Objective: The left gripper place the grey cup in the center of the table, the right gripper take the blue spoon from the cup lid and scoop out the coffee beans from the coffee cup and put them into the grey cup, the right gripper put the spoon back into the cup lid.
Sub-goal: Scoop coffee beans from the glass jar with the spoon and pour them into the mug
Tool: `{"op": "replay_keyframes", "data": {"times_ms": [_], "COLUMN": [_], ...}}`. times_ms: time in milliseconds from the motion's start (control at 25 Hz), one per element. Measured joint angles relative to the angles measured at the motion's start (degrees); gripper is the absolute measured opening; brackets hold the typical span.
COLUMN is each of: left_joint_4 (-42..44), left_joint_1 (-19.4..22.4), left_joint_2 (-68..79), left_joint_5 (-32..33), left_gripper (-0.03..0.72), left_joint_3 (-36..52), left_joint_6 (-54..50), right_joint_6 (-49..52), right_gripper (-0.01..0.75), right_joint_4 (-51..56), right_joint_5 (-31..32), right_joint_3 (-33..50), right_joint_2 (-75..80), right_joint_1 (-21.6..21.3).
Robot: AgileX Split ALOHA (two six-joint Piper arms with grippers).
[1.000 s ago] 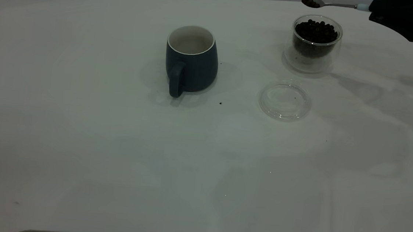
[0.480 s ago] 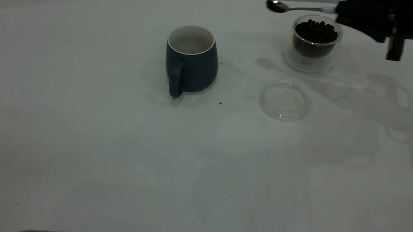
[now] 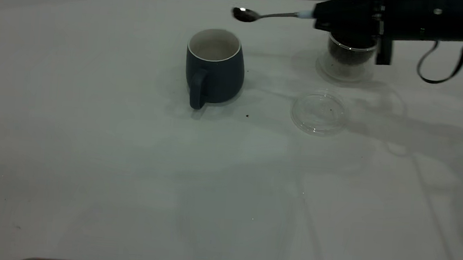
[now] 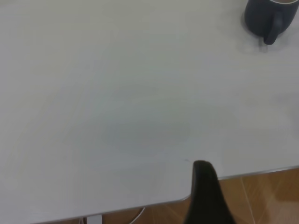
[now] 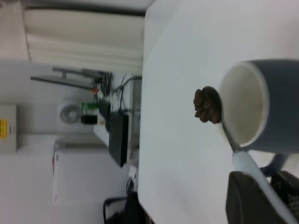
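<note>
Surface (image 3: 89, 156) carries the grey cup (image 3: 215, 68) at centre, empty, with the coffee cup (image 3: 346, 58) and bare cup lid (image 3: 319, 113) off to its right. Right pincer (image 3: 327, 17) grips the blue spoon (image 3: 265, 15), coffee beans (image 5: 208, 105) heaped in its bowl just short of the rim: transfer step, so next carry it over the mouth and tip. Left pincer (image 4: 205, 196) is parked at the surface edge; it is open.

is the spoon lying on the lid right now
No, the right hand holds the spoon in the air near the mug; the lid is bare.

The exterior camera looks down across the table (image 3: 129, 171) from its near edge. Both wrist cameras share the grey cup (image 3: 215, 68): the left from far, the right from close.
</note>
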Motion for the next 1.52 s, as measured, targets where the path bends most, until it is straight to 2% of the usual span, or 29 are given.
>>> {"op": "replay_keyframes", "data": {"times_ms": [240, 520, 680, 880, 1040, 1320, 1520], "left_joint_4": [0.0, 0.0, 0.0, 0.0, 0.0, 0.0, 0.0], "left_joint_1": [0.0, 0.0, 0.0, 0.0, 0.0, 0.0, 0.0], "left_joint_2": [0.0, 0.0, 0.0, 0.0, 0.0, 0.0, 0.0], "left_joint_5": [0.0, 0.0, 0.0, 0.0, 0.0, 0.0, 0.0], "left_gripper": [0.555, 0.555, 0.555, 0.555, 0.555, 0.555, 0.555], "left_joint_3": [0.0, 0.0, 0.0, 0.0, 0.0, 0.0, 0.0], "left_joint_6": [0.0, 0.0, 0.0, -0.1, -0.1, -0.1, -0.1], "right_joint_6": [1.4, -1.1, -11.5, -32.2, -39.4, -41.7, -37.5], "right_gripper": [0.103, 0.103, 0.103, 0.103, 0.103, 0.103, 0.103], "right_joint_4": [-0.1, -0.3, -0.2, -0.3, -0.3, -0.3, -0.5], "right_joint_5": [-3.0, -9.8, -13.4, -13.8, -15.8, -16.3, -16.3], "right_joint_3": [-2.3, -4.2, -5.7, -6.0, -6.1, -6.1, -6.1], "right_joint_2": [0.0, 0.1, 0.1, 0.1, 0.1, 0.0, -1.8], "right_joint_1": [4.3, 6.7, 6.9, 7.0, 7.4, 7.4, 7.3]}}
